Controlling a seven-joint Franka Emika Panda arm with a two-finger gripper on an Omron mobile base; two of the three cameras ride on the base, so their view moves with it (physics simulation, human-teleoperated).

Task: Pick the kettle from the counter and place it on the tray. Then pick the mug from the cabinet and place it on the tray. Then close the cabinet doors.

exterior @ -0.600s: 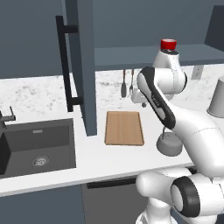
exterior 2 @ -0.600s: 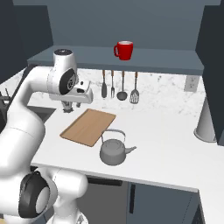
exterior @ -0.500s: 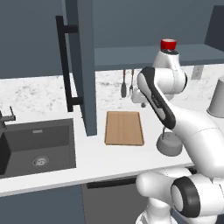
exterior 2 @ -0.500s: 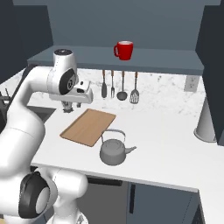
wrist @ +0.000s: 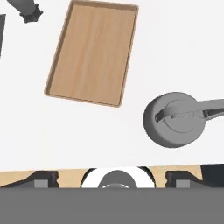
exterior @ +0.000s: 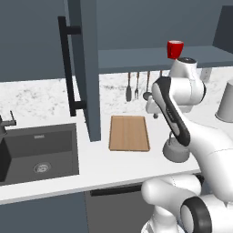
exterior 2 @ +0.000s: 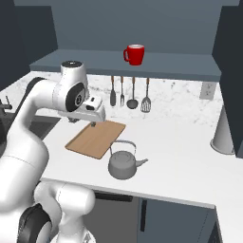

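On the white counter (exterior 2: 185,156) I see the kettle (exterior 2: 124,163) standing just beside the near corner of the tray (exterior 2: 96,138), apart from it, its loop handle upright. From the left base camera my own forearm covers the kettle's top right and part of its handle, but most of its body shows. Looking down from the hand camera, I get the kettle (wrist: 176,119) from above at right and the bare tray (wrist: 93,53) at upper left; the kettle's spout runs off the right edge.

My gripper (exterior 2: 93,122) hangs high above the counter on the near side of the tray with nothing in it. I read its jaws as spread wide, though the fingers are small and dark against the board, and in the hand view only their tips (wrist: 41,179) poke up at the bottom edge.

Up on the shelf of the cabinet (exterior 2: 190,71) the red mug (exterior 2: 135,54) stands in the open. One cabinet door (exterior: 86,68) stands swung out toward me, seen nearly edge-on with its black bar handle (exterior: 68,68). At far right a tall grey container (exterior 2: 224,130) is partly cut off by another dark panel.
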